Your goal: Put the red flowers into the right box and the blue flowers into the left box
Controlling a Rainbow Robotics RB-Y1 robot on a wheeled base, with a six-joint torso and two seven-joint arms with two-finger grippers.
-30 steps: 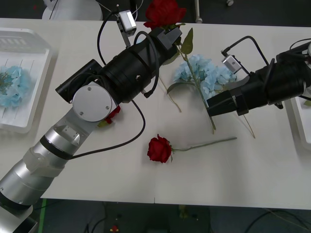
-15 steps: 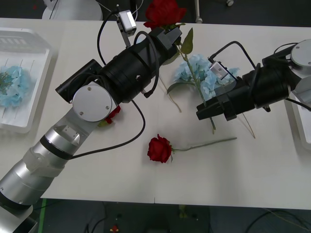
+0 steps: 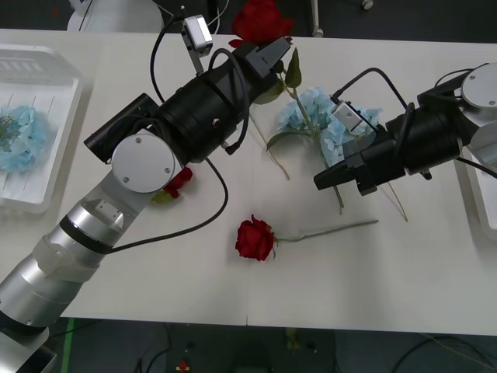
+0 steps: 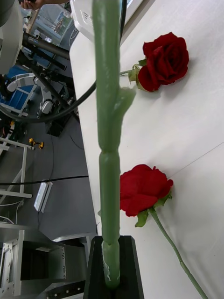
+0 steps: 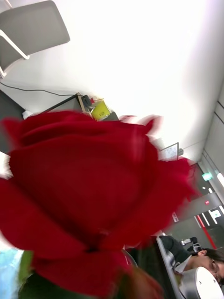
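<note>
From the front, I'm holding one red rose (image 3: 262, 20) with the left claw (image 3: 268, 53) opening around it beyond the blue cluster (image 3: 326, 116), while the left box (image 3: 46, 183) is already carrying one blue head (image 3: 22, 136). In the right wrist view, the right claw (image 4: 111, 273) is pinching that rose's stem (image 4: 108, 140), with two roses (image 4: 164, 60) lying on the desk (image 4: 196, 117) unsorted. In the left wrist view, the held bloom (image 5: 93, 196) is sitting right at the lens.

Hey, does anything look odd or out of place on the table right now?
Yes. One rose has an arm at both ends: the left end effector opening just under its bloom, the right end effector shut on its stem. Another rose lies half under the left arm.

Deep-red roses (image 3: 255, 238) had green stems; pale blue flowers (image 3: 322, 116) lay on a white table (image 3: 404, 272)
</note>
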